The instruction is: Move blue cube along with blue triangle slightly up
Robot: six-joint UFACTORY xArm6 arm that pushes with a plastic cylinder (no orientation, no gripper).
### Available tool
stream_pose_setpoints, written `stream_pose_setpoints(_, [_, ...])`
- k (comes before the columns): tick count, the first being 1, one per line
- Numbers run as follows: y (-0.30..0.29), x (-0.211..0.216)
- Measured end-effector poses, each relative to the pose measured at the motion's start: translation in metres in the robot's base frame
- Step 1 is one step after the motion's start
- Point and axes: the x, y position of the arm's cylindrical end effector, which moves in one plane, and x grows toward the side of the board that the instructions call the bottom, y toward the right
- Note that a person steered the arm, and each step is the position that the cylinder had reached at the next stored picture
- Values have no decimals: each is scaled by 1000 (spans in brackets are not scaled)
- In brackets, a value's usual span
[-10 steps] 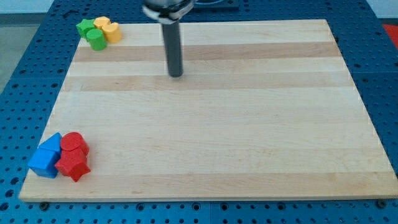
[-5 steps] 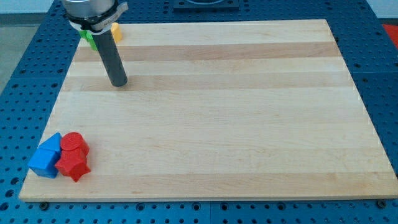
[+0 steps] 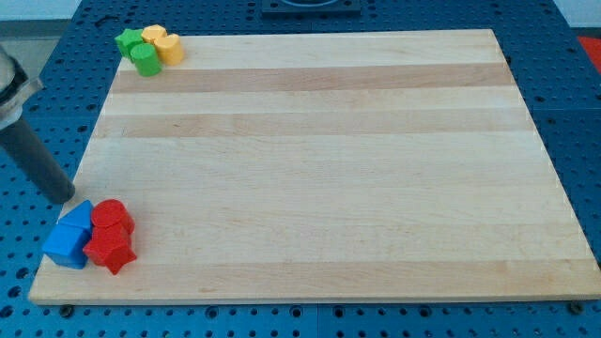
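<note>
The blue cube lies at the board's bottom left corner. The blue triangle sits just above it and touches it. My tip is off the board's left edge, just above and left of the blue triangle, a short gap away from it. A red cylinder and a red star press against the right side of the two blue blocks.
A green star, a green cylinder and two yellow blocks cluster at the board's top left corner. The wooden board rests on a blue perforated table.
My tip has swept from the board's upper middle to the left and down, off the left edge, and now stands just above the blue triangle. No block has moved.
</note>
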Motion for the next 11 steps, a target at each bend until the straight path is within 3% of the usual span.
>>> stream_pose_setpoints(2, [1,62])
stream_pose_setpoints(5, [3,104])
stream_pose_setpoints(7, [6,102])
stream_pose_setpoints(11, [7,46])
